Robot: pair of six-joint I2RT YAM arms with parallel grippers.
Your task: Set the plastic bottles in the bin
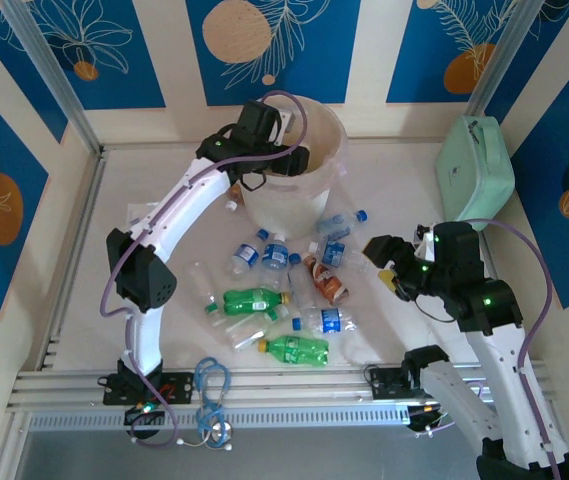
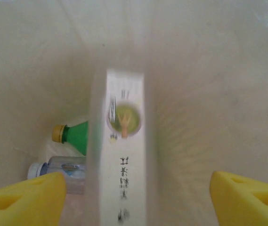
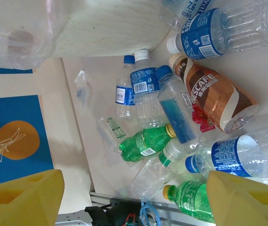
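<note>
My left gripper (image 1: pixel 286 160) hangs over the bin (image 1: pixel 314 188), open, its yellow fingers (image 2: pixel 23 200) spread wide. Between them a clear bottle with a white label (image 2: pixel 124 165) is blurred and touches neither finger. Below it, inside the bin (image 2: pixel 209 84), lie a green bottle with a yellow cap (image 2: pixel 75 135) and a clear white-capped one (image 2: pixel 53 167). Several bottles are strewn on the table: green ones (image 1: pixel 254 298) (image 1: pixel 297 348), a brown-red labelled one (image 1: pixel 326 280) (image 3: pixel 214 96), blue-labelled ones (image 1: pixel 274 255) (image 3: pixel 237 153). My right gripper (image 1: pixel 392 262) (image 3: pixel 134 200) hovers open to their right.
A mint-green case (image 1: pixel 476 170) stands at the back right against the wall. Blue cables (image 1: pixel 212 385) lie on the aluminium rail (image 1: pixel 314 385) at the near edge. Walls close the table on three sides. Bare table lies left of the left arm.
</note>
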